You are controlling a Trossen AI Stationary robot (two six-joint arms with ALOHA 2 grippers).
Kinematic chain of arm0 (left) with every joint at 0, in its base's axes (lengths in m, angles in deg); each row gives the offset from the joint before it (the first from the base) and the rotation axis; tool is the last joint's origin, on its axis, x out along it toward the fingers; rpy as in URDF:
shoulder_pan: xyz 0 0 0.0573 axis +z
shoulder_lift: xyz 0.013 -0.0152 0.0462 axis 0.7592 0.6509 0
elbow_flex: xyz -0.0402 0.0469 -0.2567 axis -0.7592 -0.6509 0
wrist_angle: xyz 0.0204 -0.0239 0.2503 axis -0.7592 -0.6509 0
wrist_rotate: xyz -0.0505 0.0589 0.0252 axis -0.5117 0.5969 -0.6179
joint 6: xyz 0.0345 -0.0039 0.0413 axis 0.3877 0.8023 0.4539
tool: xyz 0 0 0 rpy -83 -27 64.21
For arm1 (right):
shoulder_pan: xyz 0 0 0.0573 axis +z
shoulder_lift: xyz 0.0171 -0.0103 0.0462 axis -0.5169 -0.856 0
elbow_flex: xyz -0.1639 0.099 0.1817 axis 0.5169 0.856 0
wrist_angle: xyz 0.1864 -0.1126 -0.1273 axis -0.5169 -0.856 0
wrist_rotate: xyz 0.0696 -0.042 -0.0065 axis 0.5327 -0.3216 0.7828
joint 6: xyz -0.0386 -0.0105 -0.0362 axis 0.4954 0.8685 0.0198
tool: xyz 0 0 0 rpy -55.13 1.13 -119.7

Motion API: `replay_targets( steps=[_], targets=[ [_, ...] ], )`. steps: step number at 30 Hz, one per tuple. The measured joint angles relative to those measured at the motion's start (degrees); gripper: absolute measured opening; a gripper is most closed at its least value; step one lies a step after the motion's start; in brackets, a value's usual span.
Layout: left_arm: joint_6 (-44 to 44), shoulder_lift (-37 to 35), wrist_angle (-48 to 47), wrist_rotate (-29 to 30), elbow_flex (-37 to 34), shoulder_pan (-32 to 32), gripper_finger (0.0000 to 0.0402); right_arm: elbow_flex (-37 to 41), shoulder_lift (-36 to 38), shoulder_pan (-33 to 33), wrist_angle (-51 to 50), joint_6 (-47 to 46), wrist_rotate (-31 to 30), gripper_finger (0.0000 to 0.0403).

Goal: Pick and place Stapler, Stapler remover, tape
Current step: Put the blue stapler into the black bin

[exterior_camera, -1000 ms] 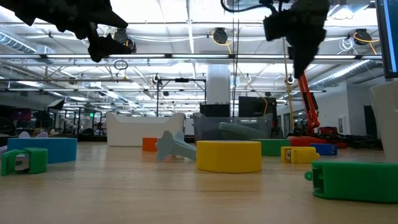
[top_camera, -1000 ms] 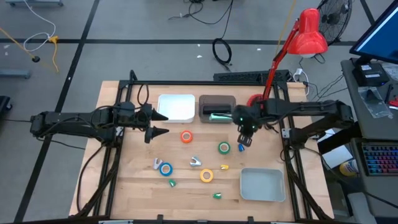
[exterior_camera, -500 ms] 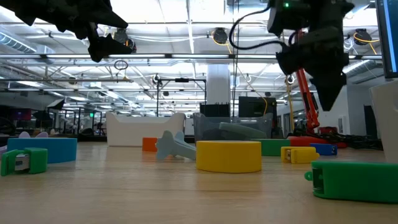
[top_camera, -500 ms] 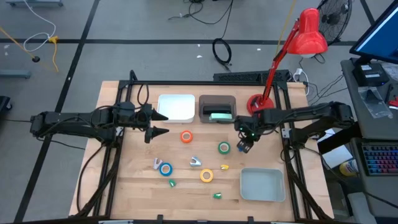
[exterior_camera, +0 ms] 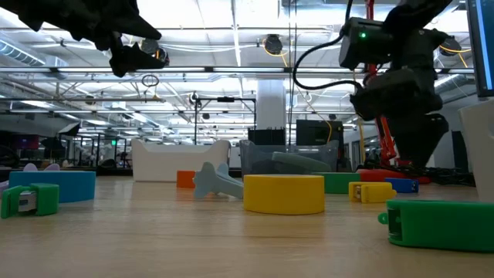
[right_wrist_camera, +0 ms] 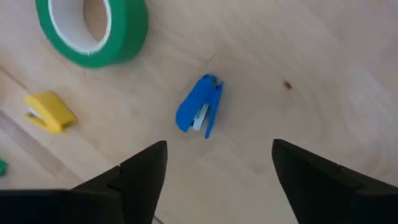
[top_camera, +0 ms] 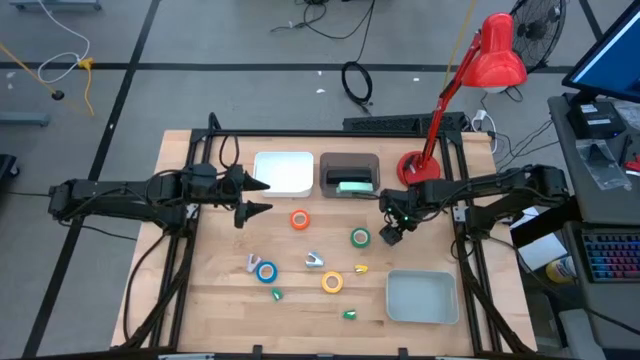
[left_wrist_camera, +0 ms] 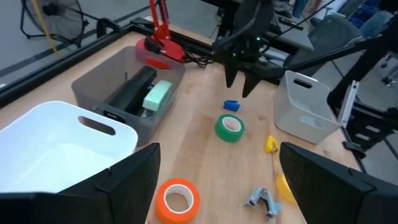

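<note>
Early in the task, going by the layout; one mint-green stapler (top_camera: 352,186) already lying in the dark bin (top_camera: 348,163) at the far side, next to a black item that looks like another stapler but too dim to confirm; white bin (top_camera: 283,158) beside it and grey bin (top_camera: 421,282) at near right showing nothing inside.

All four tape rolls out on the table: orange tape (top_camera: 299,220), green tape (top_camera: 360,237), blue tape (top_camera: 266,270), yellow tape (top_camera: 332,283); grey staple remover (top_camera: 314,261) between blue and yellow; small yellow stapler (top_camera: 361,268), two small green staplers (top_camera: 277,294) near the front edge.

Right gripper (top_camera: 389,235) jaws spread wide, holding nothing, poised directly over the small blue stapler (right_wrist_camera: 200,112) just right of the green tape; likely next pick.

Left gripper (top_camera: 250,197) parked wide and empty, left of the orange tape.
</note>
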Motion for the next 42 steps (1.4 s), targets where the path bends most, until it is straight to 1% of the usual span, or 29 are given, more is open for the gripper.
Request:
replay_targets(
  steps=[6,12,16,23,28,32,42],
  targets=[
    [0.0,0.0,0.0,1.0,0.0,0.0,0.0333,0.0,-0.2,-0.6,4.0,-0.9,-0.1,0.0292],
    [0.0,0.0,0.0,1.0,0.0,0.0,0.0333,0.0,-2.8,-0.6,4.4,-1.0,-0.1,0.0287],
    [0.0,0.0,0.0,1.0,0.0,0.0,0.0333,0.0,-5.3,-0.5,7.0,-1.8,0.0,0.0288],
    [0.0,0.0,-0.1,1.0,0.0,0.0,0.0333,-0.3,-10.2,-0.2,6.6,-2.5,-0.1,0.0281],
    [0.0,0.0,-0.2,1.0,0.0,0.0,0.0333,-0.2,-10.6,-0.2,6.5,-2.9,-0.2,0.0275],
    [0.0,0.0,-0.2,1.0,0.0,0.0,0.0333,-0.2,-10.2,-0.2,5.6,-3.4,-0.1,0.0248],
    [0.1,0.0,-0.2,1.0,0.0,0.0,0.0333,-0.1,-10.3,-0.2,5.0,-3.7,0.5,0.0153]
  ],
)
